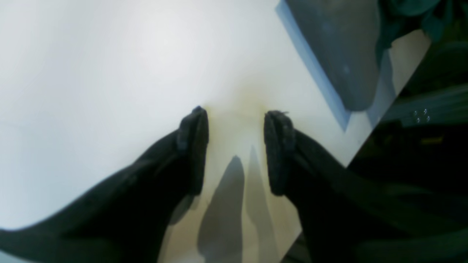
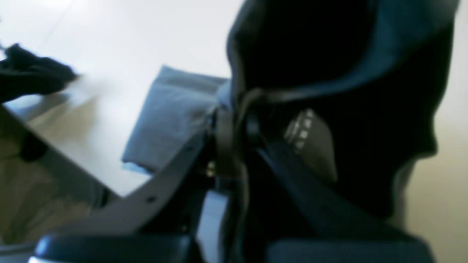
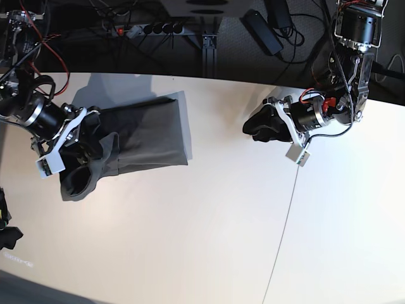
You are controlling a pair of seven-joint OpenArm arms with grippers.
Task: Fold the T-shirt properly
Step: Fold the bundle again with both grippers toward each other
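The dark olive-grey T-shirt [image 3: 149,133] lies partly folded at the back left of the white table. My right gripper [image 3: 87,151] is shut on its near left part, and the collar end [image 3: 77,180] hangs bunched below it. In the right wrist view the gripper [image 2: 236,135] pinches the ribbed collar beside the white label [image 2: 301,129], with the folded body [image 2: 172,113] behind. My left gripper [image 3: 254,130] is open and empty over bare table, well to the right of the shirt. In the left wrist view its black fingers [image 1: 195,146] stand apart, and the shirt [image 1: 336,54] is far off.
A thin dark seam [image 3: 285,215] runs across the table on the right. A power strip and cables [image 3: 152,28] lie beyond the back edge. A small black object [image 3: 7,235] sits at the left edge. The table's edge [image 1: 365,149] is near my left gripper.
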